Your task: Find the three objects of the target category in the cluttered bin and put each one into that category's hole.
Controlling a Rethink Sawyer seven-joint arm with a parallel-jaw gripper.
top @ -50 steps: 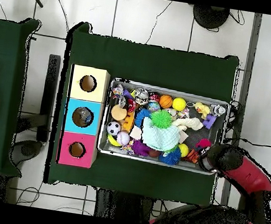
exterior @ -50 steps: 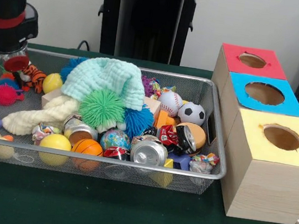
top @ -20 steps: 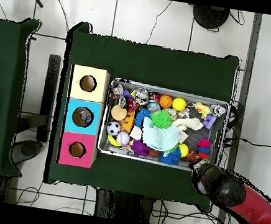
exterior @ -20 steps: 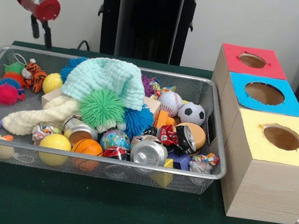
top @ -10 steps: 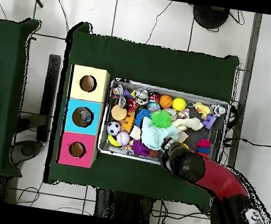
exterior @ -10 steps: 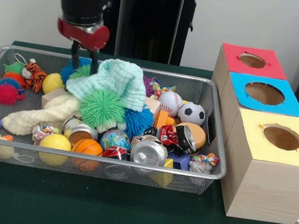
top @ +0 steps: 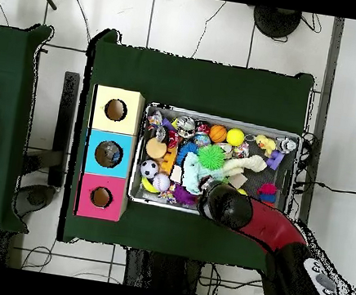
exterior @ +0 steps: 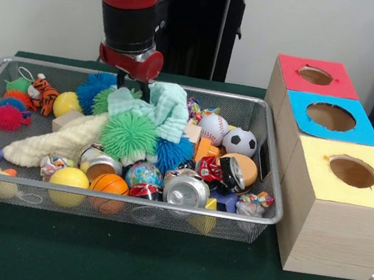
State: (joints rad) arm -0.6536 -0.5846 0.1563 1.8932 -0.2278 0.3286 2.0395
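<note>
The bin [exterior: 129,202] is a silver wire-mesh basket full of mixed toys; in the overhead view its rim [top: 223,116] lies right of the boxes. My gripper [exterior: 133,87] is open. Its fingers [exterior: 120,78] reach down onto the left edge of a mint green knitted cloth [exterior: 169,110] at the back middle of the bin. In the overhead view the arm's head [top: 224,204] covers the gripper, with the cloth [top: 195,174] just beside it. Three wooden boxes with holes stand beside the bin: red top [exterior: 316,76], blue top [exterior: 331,117], yellow top [exterior: 353,172].
Around the cloth lie a green spiky ball [exterior: 128,135], a blue spiky ball [exterior: 93,88], a baseball [exterior: 213,126], a soccer ball [exterior: 240,141], a basketball [exterior: 109,185], crushed cans [exterior: 187,190], a toy tiger [exterior: 42,92] and a cream knitted piece [exterior: 61,142].
My gripper has swung from above the bin's back left corner to its back middle and come down onto the mint cloth. The cloth is now bunched to the right, uncovering a blue spiky ball.
</note>
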